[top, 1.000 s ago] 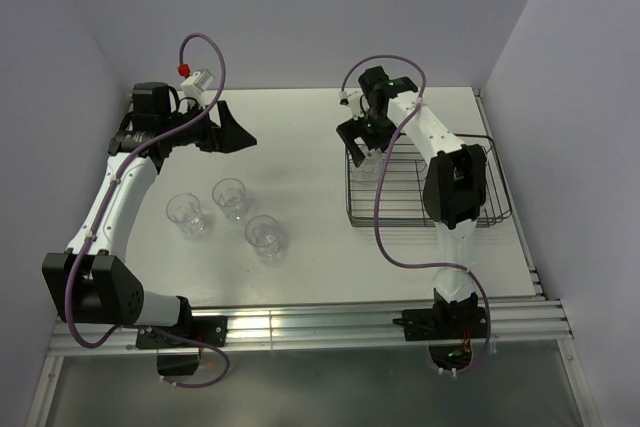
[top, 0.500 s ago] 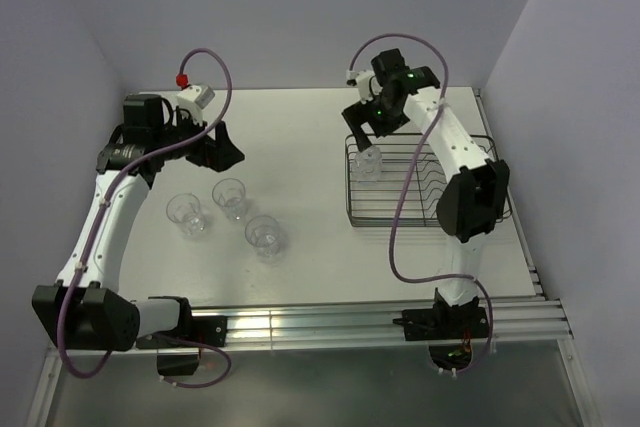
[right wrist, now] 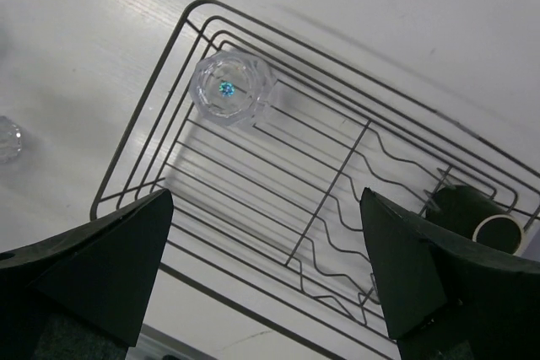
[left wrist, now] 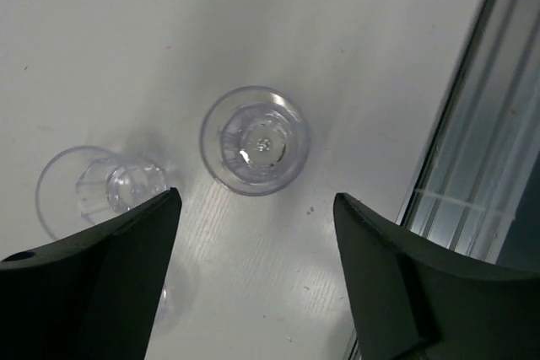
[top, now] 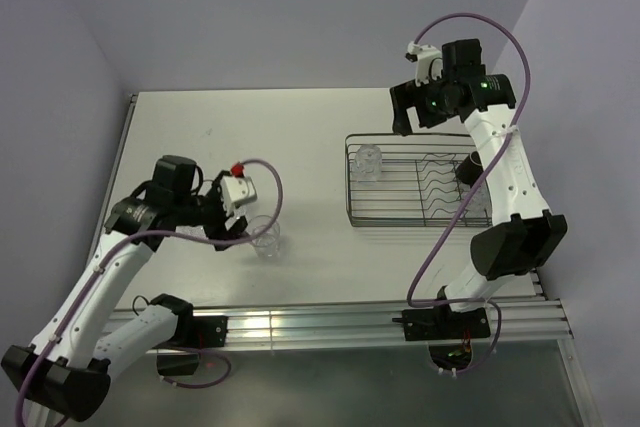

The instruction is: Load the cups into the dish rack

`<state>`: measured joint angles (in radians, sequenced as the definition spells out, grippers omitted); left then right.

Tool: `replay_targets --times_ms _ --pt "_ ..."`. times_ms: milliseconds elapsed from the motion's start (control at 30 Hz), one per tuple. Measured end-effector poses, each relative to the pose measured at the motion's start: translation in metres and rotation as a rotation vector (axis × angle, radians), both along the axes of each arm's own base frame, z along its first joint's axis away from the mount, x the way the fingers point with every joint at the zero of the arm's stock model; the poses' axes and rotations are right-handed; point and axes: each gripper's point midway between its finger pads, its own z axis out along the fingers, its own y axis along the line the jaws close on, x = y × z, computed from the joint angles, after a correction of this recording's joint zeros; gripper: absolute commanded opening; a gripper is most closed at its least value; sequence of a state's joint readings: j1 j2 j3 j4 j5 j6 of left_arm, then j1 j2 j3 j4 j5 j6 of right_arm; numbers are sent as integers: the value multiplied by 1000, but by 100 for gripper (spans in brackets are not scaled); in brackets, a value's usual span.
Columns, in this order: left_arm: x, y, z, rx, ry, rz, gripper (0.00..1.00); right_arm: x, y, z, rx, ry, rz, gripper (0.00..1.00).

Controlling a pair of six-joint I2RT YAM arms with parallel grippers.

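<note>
Your left gripper [left wrist: 255, 205] is spread and empty. Its fingers frame a clear faceted glass tumbler [left wrist: 253, 141] well left of the dark grey wire dish rack [right wrist: 336, 185], probably lining up a grasp. Your right gripper [right wrist: 266, 196], also released, hovers above the rack, clear of the tumbler in the rack [right wrist: 229, 90]. A second ago the left gripper sat farther back, and the right was down at that racked tumbler.

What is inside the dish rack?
A clear tumbler in one corner and a dark green mug at the opposite end. A black gripper finger hides the corner beside the mug.
</note>
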<state>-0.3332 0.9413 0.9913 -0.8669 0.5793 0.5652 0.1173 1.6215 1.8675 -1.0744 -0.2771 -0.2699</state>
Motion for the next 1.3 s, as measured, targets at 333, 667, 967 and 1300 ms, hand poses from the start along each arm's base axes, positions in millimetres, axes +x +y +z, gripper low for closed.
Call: replay_targets --times_ms 333,667,967,1300 --pt "-23 -17 -49 144 -60 -396 70 -21 1 -12 60 34 -3 100" --pt "-21 -30 -94 279 26 -557 65 -30 -1 -20 91 44 -16 100" --pt "-20 -43 -117 368 57 -581 49 -27 -3 -20 107 39 -16 100" --pt "-13 -52 -130 424 56 -549 36 -29 -2 -33 117 68 -19 100"
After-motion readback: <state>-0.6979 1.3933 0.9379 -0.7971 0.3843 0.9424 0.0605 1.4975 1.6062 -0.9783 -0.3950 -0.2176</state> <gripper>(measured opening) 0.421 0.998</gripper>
